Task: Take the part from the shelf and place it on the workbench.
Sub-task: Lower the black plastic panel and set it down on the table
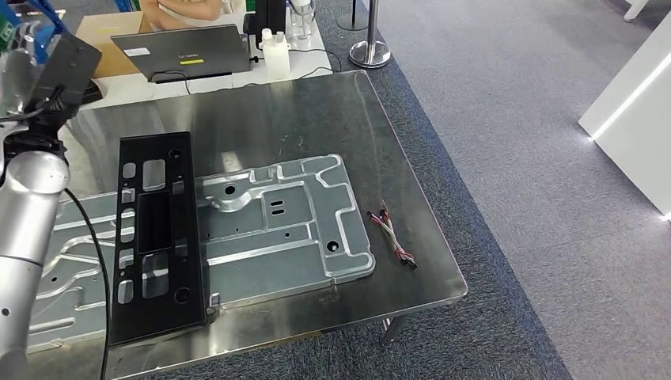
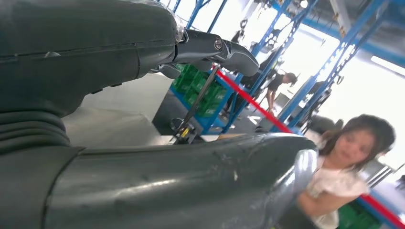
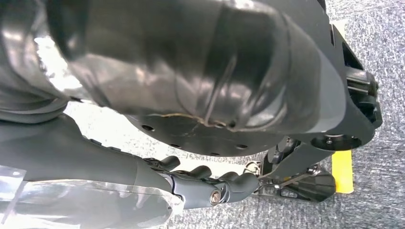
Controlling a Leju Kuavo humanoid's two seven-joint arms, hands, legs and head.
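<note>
Bench point(image 1: 316, 111): steel-topped and reflective, standing on grey carpet.

Black part point(image 1: 155, 237): a long flat panel with rectangular cut-outs. It lies flat on the bench near the near-left edge, resting across the left portion of the stamped metal plate.

Stamped metal plate point(image 1: 293, 229): large, silver, with ribs and holes. It lies flat along the bench; its right end finishes short of the wire bundle.

Wire bundle point(image 1: 392, 236): a short red, white and black harness lying on the bare bench top just right of the plate, apart from it.

Left hand point(image 2: 210, 47): raised at the left of the head view above the silver forearm. The wrist view shows a dark finger extended and the thick thumb below it, apart, with nothing between them; it holds nothing.

Right hand point(image 3: 210, 183): hanging over the carpet. Its dark fingers are extended, nearly straight, with nothing in them.

Second table beyond the bench: carries a laptop point(image 1: 183, 51), a cardboard box point(image 1: 111, 32) and white plastic bottles point(image 1: 275, 54).

Chrome stanchion base point(image 1: 369, 52): on the carpet by the bench's far right corner.

Person point(image 2: 351, 162): in a white top, seen in the left wrist view before blue racking.
</note>
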